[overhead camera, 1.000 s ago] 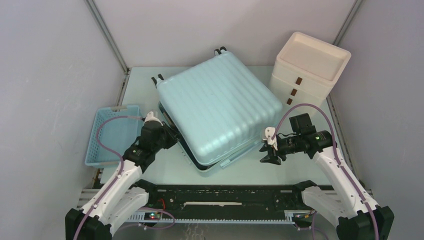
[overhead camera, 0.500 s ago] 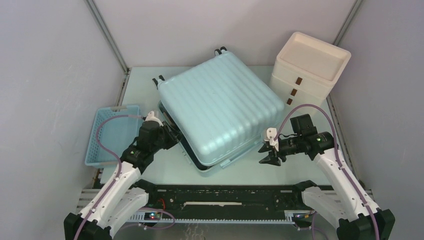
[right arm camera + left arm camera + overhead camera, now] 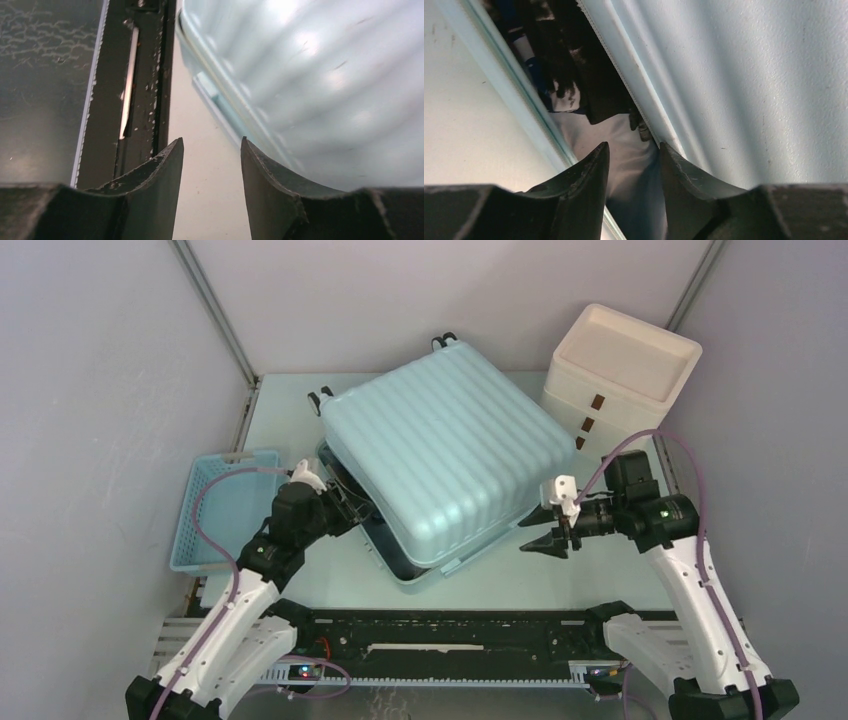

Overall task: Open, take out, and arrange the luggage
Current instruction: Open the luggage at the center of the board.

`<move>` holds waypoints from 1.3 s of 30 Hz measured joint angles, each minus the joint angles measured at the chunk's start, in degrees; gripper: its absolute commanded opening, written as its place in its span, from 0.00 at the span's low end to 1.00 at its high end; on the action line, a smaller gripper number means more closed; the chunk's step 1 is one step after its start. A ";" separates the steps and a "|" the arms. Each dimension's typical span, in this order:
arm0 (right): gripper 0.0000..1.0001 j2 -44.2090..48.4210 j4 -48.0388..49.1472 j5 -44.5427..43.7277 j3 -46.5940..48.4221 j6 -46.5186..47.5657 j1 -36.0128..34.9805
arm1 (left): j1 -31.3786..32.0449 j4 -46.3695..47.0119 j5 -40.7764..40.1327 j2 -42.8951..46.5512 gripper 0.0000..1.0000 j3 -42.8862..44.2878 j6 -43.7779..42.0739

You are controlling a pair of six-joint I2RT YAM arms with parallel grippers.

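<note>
The luggage [image 3: 440, 460], a pale mint-blue ribbed hard-shell suitcase, lies in the middle of the table with its lid tilted up at the front left over the lower shell. My left gripper [image 3: 350, 508] reaches into the gap at its left edge. In the left wrist view its jaws [image 3: 631, 145] stand apart, with pale lining behind them, the lid's ribbed outside to the right and dark contents further in. My right gripper [image 3: 535, 537] hovers open just off the lid's front right corner. In the right wrist view it [image 3: 212, 140] holds nothing, with the ribbed shell [image 3: 325, 75] to its right.
A small blue slatted basket [image 3: 220, 510] sits at the left of the table. A cream-white drawer box [image 3: 620, 370] stands at the back right, close to the suitcase. A black rail [image 3: 450, 625] runs along the near edge. Grey walls close in on both sides.
My left gripper's jaws have spread apart at the suitcase's left edge. The lid has risen and the gap is wider. My right gripper moved up.
</note>
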State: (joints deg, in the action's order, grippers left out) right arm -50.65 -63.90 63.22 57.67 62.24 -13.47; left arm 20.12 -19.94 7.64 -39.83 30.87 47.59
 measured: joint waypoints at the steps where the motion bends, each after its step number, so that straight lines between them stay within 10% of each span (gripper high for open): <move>1: 0.55 -0.07 -0.17 0.26 1.36 -0.37 0.59 | 0.00 0.55 0.22 0.09 0.50 0.00 0.02; 17: 0.81 -3.52 5.31 -0.63 16.72 -14.80 -0.96 | 0.02 15.23 8.79 -4.42 0.64 3.23 3.69; 39: 0.86 -5.60 15.28 -3.89 17.68 -25.66 0.04 | -0.02 36.11 13.88 -12.72 0.69 7.91 11.17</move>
State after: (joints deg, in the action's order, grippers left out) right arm -56.25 -48.62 59.33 75.35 36.58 -13.43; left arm 20.10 16.16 21.52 -52.56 38.79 58.76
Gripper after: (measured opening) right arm 0.856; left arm 0.682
